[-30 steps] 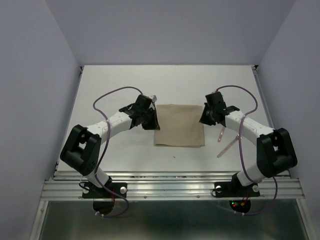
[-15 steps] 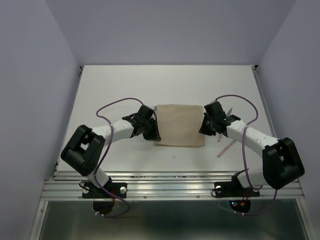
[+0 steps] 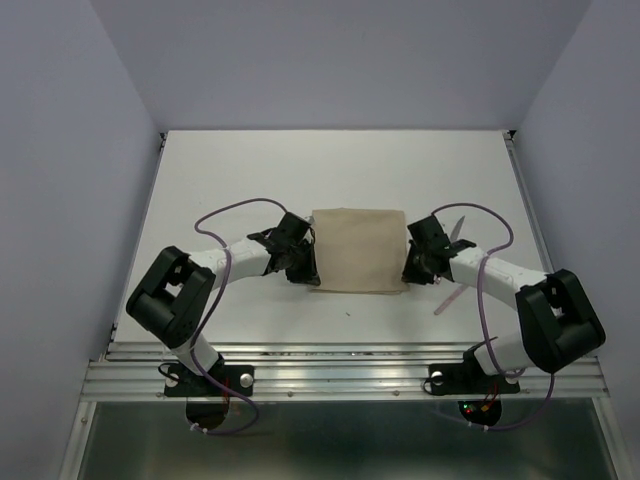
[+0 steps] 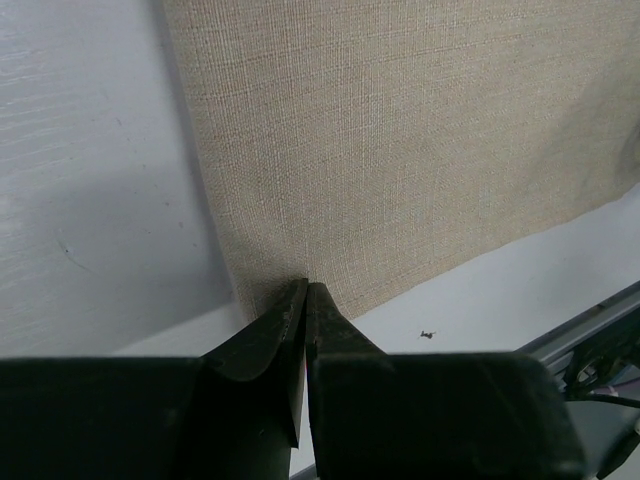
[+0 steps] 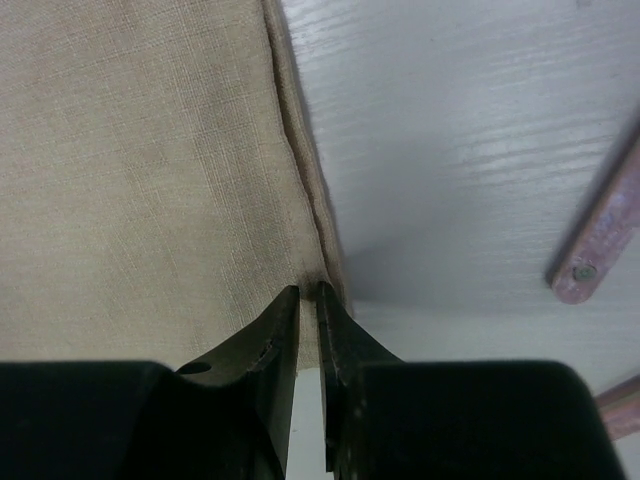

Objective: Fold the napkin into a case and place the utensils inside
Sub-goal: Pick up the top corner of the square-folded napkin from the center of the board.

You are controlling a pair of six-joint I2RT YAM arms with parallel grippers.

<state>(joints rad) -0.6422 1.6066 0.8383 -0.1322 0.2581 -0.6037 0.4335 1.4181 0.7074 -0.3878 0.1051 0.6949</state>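
Both pairs of fingers have slid back along the napkin's sides, from about their middle to its near corners, closer to the arm bases. Nearest of all, one metal rail (image 3: 340, 378) runs along the edge of the table (image 3: 240, 170), with two arms bolted to it, the left arm (image 3: 235, 255) and the right arm (image 3: 500, 268). The left fingers (image 4: 275, 330) are pressed together on the near left corner of the one napkin (image 3: 358, 250). The right fingers (image 5: 265, 335) pinch its near right edge, where two layers of cloth show. The napkin lies flat in the middle of the table, close to square, its sides roughly in line with the table's. Two utensils (image 5: 600, 235) lie on the table just right of the napkin, apart from it, their pinkish handles slanting from near left to far right; from above the right arm hides much of them. The table is white with a faint grain, and pale lavender-grey walls (image 3: 60, 150) close it in on three sides
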